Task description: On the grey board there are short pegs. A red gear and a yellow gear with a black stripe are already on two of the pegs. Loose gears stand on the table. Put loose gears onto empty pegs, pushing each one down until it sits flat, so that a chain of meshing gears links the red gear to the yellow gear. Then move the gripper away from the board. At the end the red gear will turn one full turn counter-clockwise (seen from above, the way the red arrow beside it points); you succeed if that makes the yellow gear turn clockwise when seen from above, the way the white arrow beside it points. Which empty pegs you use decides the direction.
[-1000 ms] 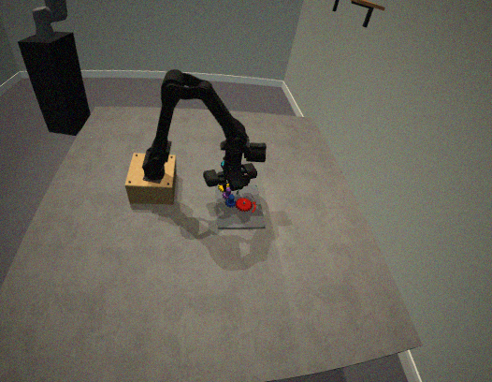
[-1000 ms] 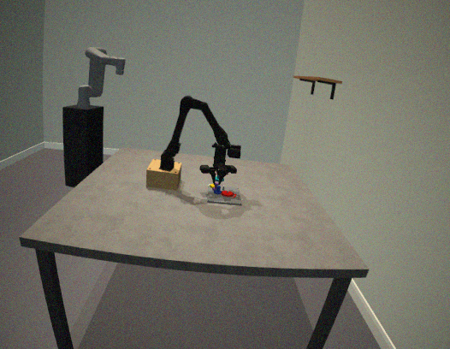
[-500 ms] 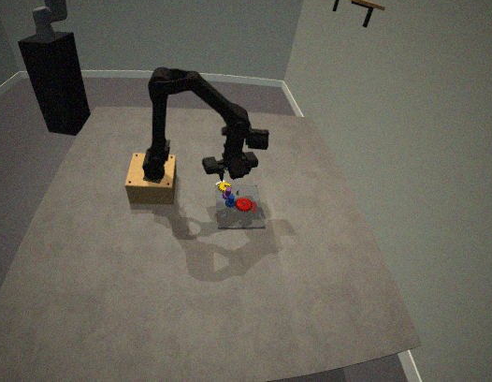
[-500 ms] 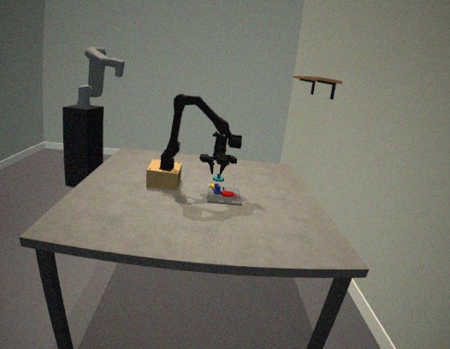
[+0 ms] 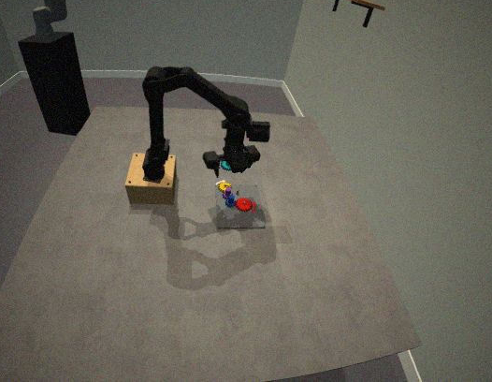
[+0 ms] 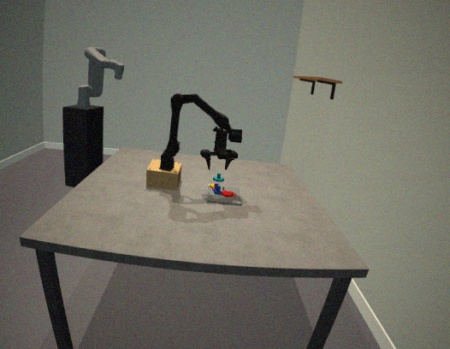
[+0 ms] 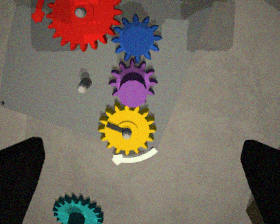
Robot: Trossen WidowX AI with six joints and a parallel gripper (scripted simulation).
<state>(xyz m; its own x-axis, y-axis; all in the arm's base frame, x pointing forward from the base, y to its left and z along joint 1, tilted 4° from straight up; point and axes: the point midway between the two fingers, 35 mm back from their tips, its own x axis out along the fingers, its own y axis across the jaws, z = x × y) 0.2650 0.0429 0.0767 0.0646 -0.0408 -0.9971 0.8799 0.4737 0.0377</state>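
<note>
My gripper (image 5: 228, 174) (image 6: 217, 168) (image 7: 145, 151) is wide open and empty, raised above the yellow end of the grey board (image 5: 251, 220) (image 7: 50, 75). The red gear (image 5: 244, 204) (image 6: 227, 193) (image 7: 97, 30) has the blue gear (image 5: 230, 201) (image 6: 217, 191) (image 7: 136, 38) beside it, teeth close together. The purple gear (image 5: 227, 192) (image 7: 133, 92) stands between the blue gear and the yellow gear (image 5: 223, 187) (image 6: 212, 186) (image 7: 115, 137), close to both. A teal gear (image 5: 225, 165) (image 6: 218, 179) (image 7: 77, 207) stands on the table behind the board. Whether blue and purple sit fully flat is unclear.
A bare peg (image 5: 238, 192) (image 7: 84, 86) stands on the board to one side of the purple gear. The white arrow (image 7: 135, 158) curves beside the yellow gear; the red arrow (image 7: 38, 12) is beside the red gear. The arm's wooden base (image 5: 151, 193) (image 6: 163, 179) is left of the board.
</note>
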